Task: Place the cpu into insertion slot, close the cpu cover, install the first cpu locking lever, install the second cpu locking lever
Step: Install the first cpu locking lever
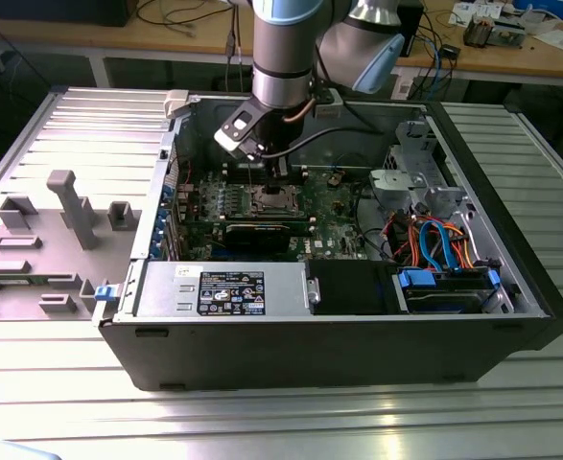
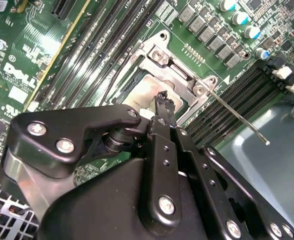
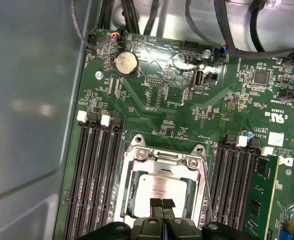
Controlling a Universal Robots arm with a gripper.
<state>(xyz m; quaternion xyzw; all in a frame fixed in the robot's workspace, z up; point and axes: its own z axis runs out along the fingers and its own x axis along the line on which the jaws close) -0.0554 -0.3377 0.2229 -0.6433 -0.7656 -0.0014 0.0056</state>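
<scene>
- The gripper is seen with its two black fingertips pressed together, and nothing is seen clamped between them.
- The chip is found directly under the tips, seated in the socket. Whether the tips are touching it cannot be told.
- The cover is judged to be lying down around the chip, with its hinge on the side away from the tool.
- A thin lever is seen sticking out from the socket corner beside the tool, its free end raised off the board. It is judged to be unlatched.
- With no lever latched, the cover is held down by nothing firm. It could be lifted or knocked askew if the tips are dragged across it.
- If the tips are pushed down through the cut-out instead of onto the frame, the chip's metal top could be scratched or the chip pressed unevenly onto its contacts.
- The lever is thin and springy, so it could slip off the narrow tips and snap back.
- The memory slots lie close on both sides of the tool and could be struck by the wide gripper body during any sideways sweep.
</scene>
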